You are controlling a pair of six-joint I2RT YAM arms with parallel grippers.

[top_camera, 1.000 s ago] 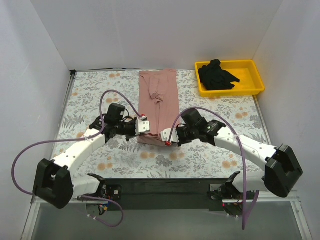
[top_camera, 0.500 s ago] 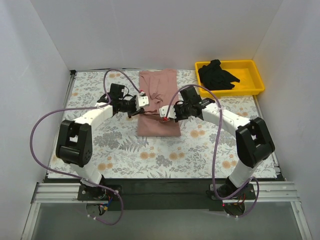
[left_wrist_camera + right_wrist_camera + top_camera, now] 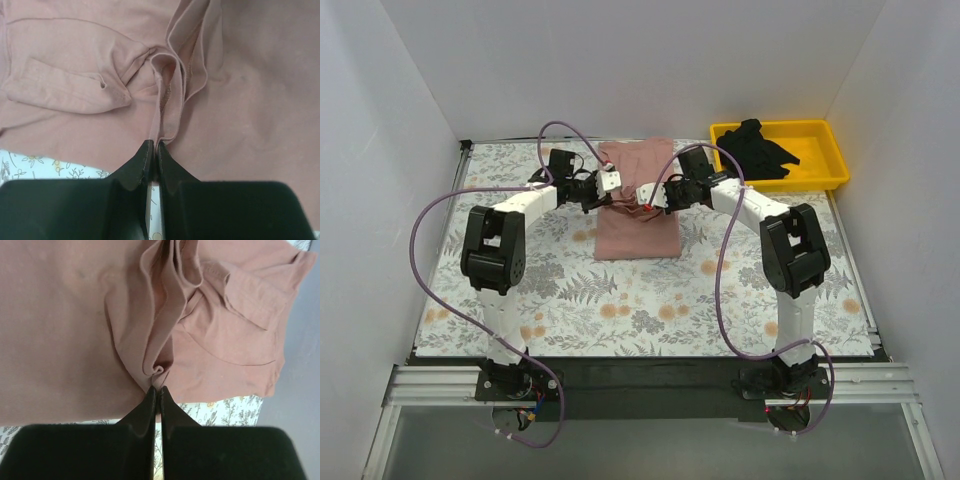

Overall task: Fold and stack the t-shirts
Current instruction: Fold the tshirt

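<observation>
Nearest us we see the floral table cover (image 3: 570,300). Toward its far middle lies the dusty pink t-shirt (image 3: 635,235), partly folded. Over the shirt's far half, the left gripper (image 3: 152,150) has its fingers pressed together on a raised fold of pink cloth, and the right gripper (image 3: 156,392), just beside it, pinches a similar fold. At the far right, we find the black t-shirt (image 3: 755,150) crumpled in the yellow bin (image 3: 815,165).

Lab test cell — white enclosure walls (image 3: 410,80)
</observation>
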